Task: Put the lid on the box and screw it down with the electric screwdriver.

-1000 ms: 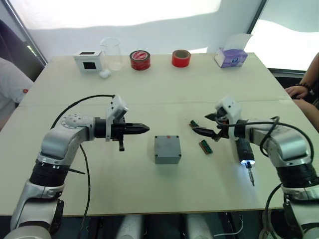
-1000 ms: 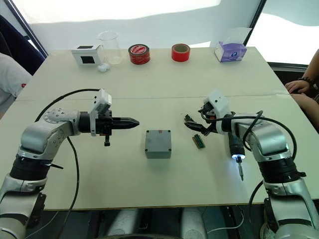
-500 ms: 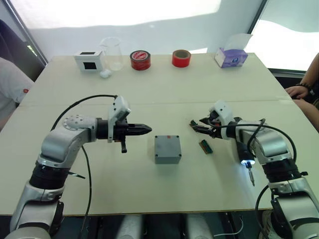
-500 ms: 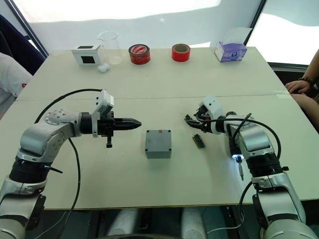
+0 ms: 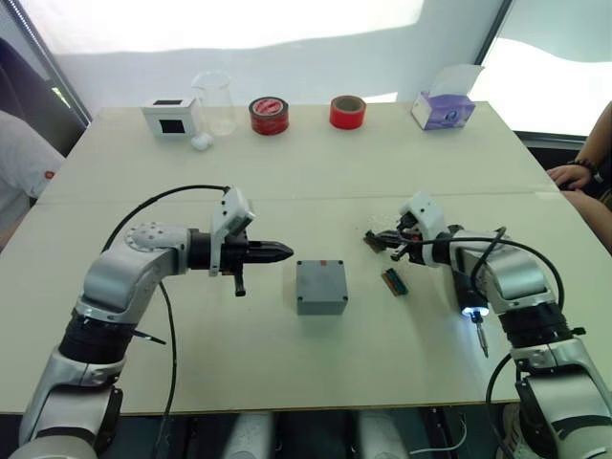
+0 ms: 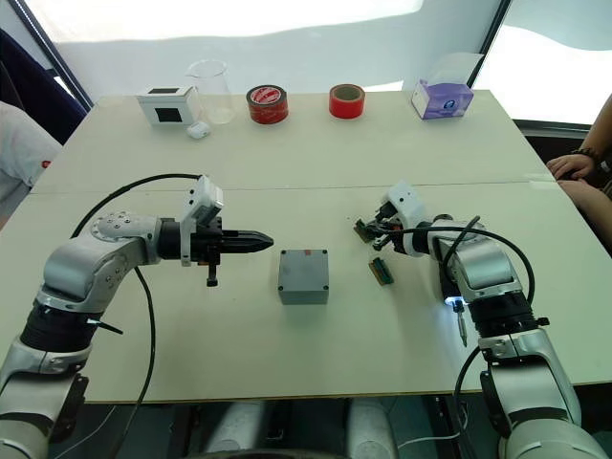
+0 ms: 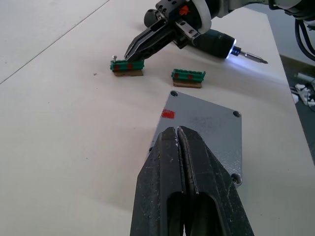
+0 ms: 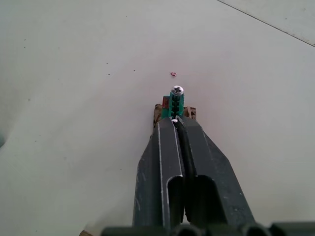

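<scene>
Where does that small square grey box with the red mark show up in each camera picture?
Left eye view: small square grey box, table centre.
Right eye view: centre.
Left wrist view: just beyond the shut left fingers, box at.
Right wrist view: not there.
Shared landmark: green terminal strip.

The grey lid (image 5: 321, 282) sits on the box (image 5: 321, 304) mid-desk; the lit electric screwdriver (image 5: 471, 302) lies right.

Bright backlight, blown-out backdrop, soft shadows.
</scene>
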Robot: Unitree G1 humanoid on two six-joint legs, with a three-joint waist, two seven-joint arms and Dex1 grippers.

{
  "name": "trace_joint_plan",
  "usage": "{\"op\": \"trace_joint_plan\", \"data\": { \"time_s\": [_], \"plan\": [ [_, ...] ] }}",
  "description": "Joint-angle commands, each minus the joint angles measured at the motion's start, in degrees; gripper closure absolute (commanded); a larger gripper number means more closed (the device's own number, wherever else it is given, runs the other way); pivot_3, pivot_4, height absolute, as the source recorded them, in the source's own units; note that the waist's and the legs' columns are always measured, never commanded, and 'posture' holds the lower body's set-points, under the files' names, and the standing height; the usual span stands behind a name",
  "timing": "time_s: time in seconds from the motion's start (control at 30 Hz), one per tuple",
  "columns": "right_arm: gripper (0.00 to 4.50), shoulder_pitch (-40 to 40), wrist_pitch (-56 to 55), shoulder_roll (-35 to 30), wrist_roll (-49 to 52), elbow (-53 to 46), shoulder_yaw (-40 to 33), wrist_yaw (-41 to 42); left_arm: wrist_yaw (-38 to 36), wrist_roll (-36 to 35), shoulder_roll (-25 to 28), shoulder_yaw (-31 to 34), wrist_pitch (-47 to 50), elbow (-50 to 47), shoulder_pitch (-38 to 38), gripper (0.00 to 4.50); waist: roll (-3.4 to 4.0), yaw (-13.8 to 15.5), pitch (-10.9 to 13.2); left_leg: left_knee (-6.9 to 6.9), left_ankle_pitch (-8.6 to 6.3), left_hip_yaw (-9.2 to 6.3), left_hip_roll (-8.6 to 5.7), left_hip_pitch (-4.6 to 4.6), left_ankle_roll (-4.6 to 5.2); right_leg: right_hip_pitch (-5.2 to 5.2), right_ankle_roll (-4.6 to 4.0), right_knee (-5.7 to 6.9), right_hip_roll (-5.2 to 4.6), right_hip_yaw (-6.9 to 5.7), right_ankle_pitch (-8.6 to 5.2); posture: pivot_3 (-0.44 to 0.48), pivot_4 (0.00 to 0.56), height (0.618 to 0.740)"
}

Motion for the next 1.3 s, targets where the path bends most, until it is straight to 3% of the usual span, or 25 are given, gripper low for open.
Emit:
{"op": "trace_joint_plan", "data": {
  "time_s": [0.03, 0.7, 1.17, 1.3],
  "plan": [
    [4.34, -0.85, -0.73, 0.12, -0.31, -1.32, -1.45, 0.17, -0.35, -0.29, 0.4, 0.37, -1.07, -0.57, -0.59, 4.5, 0.0, -0.01, 0.0, 0.0, 0.0, 0.0, 0.0, 0.0, 0.0, 0.0, 0.0, 0.0, 0.0, 0.0, 0.0, 0.0, 0.15, 0.74],
    [4.44, -1.48, 3.69, 2.2, 1.62, -2.9, -4.68, -1.6, -0.58, 0.39, -0.22, -0.6, -3.14, 1.72, -0.94, 4.5, 0.0, 0.0, 0.0, 0.0, 0.0, 0.0, 0.0, 0.0, 0.0, 0.0, 0.0, 0.01, 0.0, 0.0, 0.0, 0.0, 0.15, 0.74],
    [4.44, 1.27, 17.67, -0.11, 9.55, -20.23, -11.46, -4.25, -0.66, -0.2, 0.64, 0.18, -2.93, 0.51, -0.03, 4.5, 0.01, 0.1, 0.0, 0.0, 0.0, -0.01, 0.0, 0.0, 0.01, -0.01, 0.0, 0.02, -0.01, 0.0, 0.0, 0.0, 0.15, 0.74],
    [4.44, 5.95, 19.57, 0.41, 13.98, -35.45, -10.74, -3.75, -1.91, -1.86, 3.55, 1.17, -0.82, -2.55, 1.93, 4.5, 0.01, 0.01, 0.0, -0.05, -0.01, -0.02, 0.02, -0.02, 0.01, -0.05, 0.0, 0.03, 0.0, 0.01, 0.0, 0.0, 0.15, 0.74]
  ]
}}
